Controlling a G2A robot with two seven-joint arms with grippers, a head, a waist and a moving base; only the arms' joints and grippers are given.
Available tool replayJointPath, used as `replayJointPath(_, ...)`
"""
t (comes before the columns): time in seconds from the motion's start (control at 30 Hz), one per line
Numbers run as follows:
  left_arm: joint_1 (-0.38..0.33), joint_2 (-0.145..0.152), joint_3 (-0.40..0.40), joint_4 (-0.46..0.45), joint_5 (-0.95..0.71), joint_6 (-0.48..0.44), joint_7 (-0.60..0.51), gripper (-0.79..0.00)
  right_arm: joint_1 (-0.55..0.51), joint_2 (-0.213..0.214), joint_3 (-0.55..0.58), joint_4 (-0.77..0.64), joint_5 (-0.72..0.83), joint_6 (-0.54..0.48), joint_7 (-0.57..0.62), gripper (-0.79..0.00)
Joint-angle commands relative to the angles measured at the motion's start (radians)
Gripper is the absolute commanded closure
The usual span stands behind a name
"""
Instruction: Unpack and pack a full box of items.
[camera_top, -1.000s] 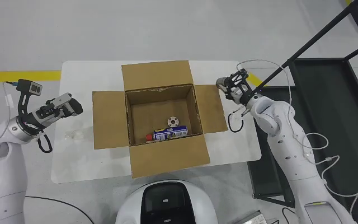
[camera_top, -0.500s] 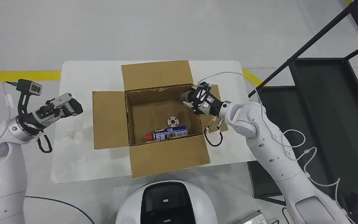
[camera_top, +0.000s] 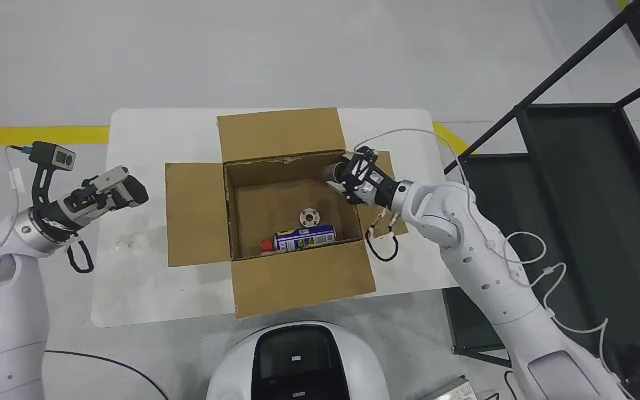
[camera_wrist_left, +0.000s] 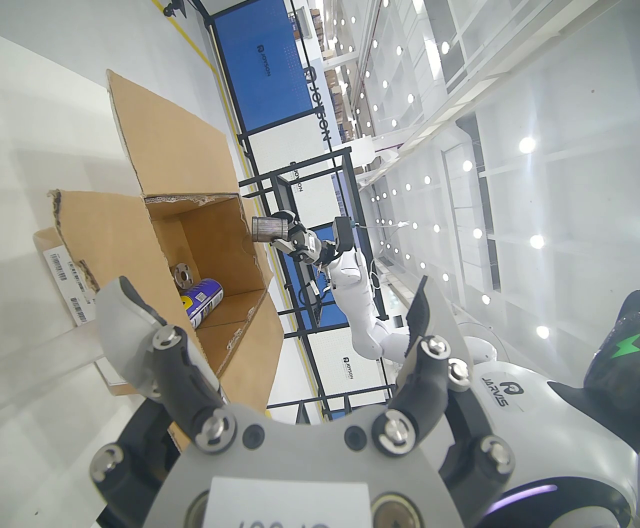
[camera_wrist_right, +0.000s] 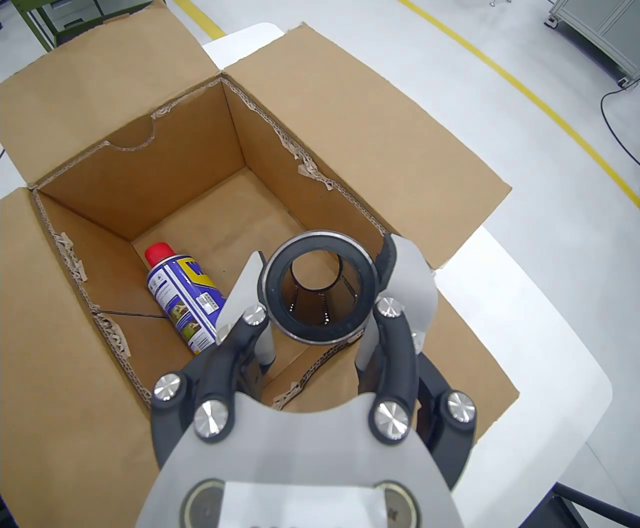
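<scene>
Top view: the right gripper (camera_top: 347, 181) is hanging over the right-hand wall of the open box (camera_top: 285, 158), clamped on a metal sleeve (camera_top: 334, 174) that is projecting inward above the box interior. On the box floor a spray can (camera_top: 305, 239) is lying along the near wall, and a small flange (camera_top: 309, 215) is sitting just beyond it. The left gripper (camera_top: 133, 190) is standing well apart, its fingers just inside the left edge of the table (camera_top: 140, 290).

Left wrist view: the left gripper's fingers are standing spread, with nothing between them. Across the box, the sleeve is sitting above rim height, its long axis roughly level.

Right wrist view: both pads are pressing the sleeve's outer wall, and its bore is pointing away from the wrist. Bare floor is lying below and ahead of it, while the can is lying off to one side. In my judgement, packing is in hand, and the descent is depending on clearing the right wall and the can.
</scene>
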Motion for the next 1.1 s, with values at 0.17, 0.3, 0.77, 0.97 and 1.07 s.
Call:
replayJointPath(0.17,0.0,0.0,0.0,0.0,0.0,0.0,0.0,-0.785,0.227,-0.06,-0.238,0.15,0.018,-0.108,0.081,0.0)
replayJointPath(0.3,0.0,0.0,0.0,0.0,0.0,0.0,0.0,-0.785,0.361,-0.124,-0.405,0.301,0.019,-0.11,0.095,0.0)
replayJointPath(0.77,0.0,0.0,0.0,0.0,0.0,0.0,0.0,-0.785,0.567,-0.332,-0.692,0.775,0.025,-0.069,0.001,0.0)
replayJointPath(0.97,0.0,0.0,0.0,0.0,0.0,0.0,0.0,-0.785,0.593,-0.385,-0.726,0.899,0.011,-0.066,-0.032,-0.132)
replayJointPath(1.07,0.0,0.0,0.0,0.0,0.0,0.0,0.0,-0.785,0.602,-0.406,-0.735,0.942,0.005,-0.067,-0.045,-0.785)
